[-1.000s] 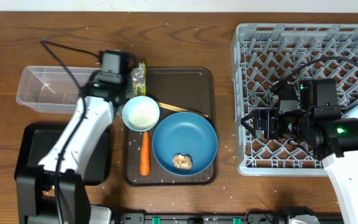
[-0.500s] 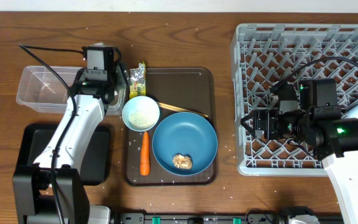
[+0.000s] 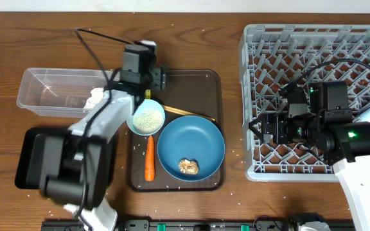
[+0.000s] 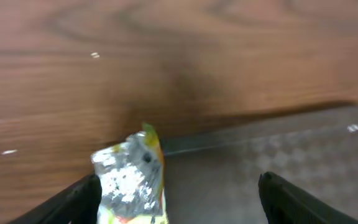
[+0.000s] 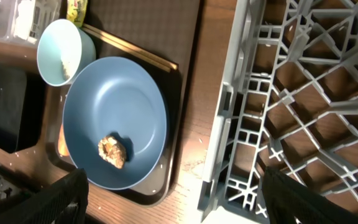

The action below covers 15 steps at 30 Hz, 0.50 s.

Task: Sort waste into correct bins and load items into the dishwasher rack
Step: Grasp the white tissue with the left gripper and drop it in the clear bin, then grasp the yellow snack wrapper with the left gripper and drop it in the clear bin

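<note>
My left gripper (image 3: 151, 80) hangs open over the back left corner of the brown serving tray (image 3: 207, 83). In the left wrist view the yellow-green snack wrapper (image 4: 132, 180) lies between the fingers, close to the left one, with nothing gripped by my left gripper (image 4: 179, 208). Crumpled white paper (image 3: 95, 97) rests in the clear tub (image 3: 44, 90). On the tray are the light-blue cup (image 3: 146, 117) with rice, chopsticks (image 3: 188, 113), carrot (image 3: 149, 158) and blue plate (image 3: 191, 151) bearing the brown lump (image 3: 188, 167). Over the left edge of the dishwasher rack (image 3: 313, 38) my right gripper (image 3: 259, 128) stands open and empty.
The black tray (image 3: 27, 160) lies at the front left, partly under the left arm. Rice grains are scattered on the wooden table. The right wrist view shows the plate (image 5: 114, 118), cup (image 5: 61, 51), chopsticks (image 5: 135, 51) and rack wall (image 5: 229, 106).
My left gripper opened over the clear tub, leaving the white paper inside, then swung right to the wrapper at the tray's corner. The right arm has stayed still.
</note>
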Motion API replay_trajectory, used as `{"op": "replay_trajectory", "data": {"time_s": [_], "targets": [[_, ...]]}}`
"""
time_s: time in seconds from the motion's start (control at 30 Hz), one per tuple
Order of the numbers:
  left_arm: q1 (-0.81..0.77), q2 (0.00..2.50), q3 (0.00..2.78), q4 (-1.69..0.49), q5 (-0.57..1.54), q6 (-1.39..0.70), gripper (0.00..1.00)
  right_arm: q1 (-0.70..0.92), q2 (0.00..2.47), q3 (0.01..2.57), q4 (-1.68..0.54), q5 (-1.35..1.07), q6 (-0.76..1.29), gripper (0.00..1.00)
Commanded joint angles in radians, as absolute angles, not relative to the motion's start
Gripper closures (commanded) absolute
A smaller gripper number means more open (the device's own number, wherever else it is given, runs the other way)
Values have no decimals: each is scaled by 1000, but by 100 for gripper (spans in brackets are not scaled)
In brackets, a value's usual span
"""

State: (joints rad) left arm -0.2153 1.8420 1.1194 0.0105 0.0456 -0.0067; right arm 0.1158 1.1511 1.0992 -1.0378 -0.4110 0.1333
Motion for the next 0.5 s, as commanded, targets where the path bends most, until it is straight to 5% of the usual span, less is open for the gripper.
{"op": "replay_trajectory", "data": {"time_s": [0.0, 0.2, 0.37, 0.47], "targets": [[-213, 1897, 1119, 53, 26, 34, 19, 132, 1150, 1111, -1045, -416, 145, 18], [-213, 1946, 1119, 123, 0, 34, 21, 132, 1150, 1111, -1049, -416, 161, 18], [-214, 1951, 1119, 142, 0, 33, 54, 132, 1150, 1111, -1053, -416, 161, 18], [-214, 1951, 1119, 144, 0, 33, 58, 132, 1150, 1111, -1053, -416, 161, 18]]}}
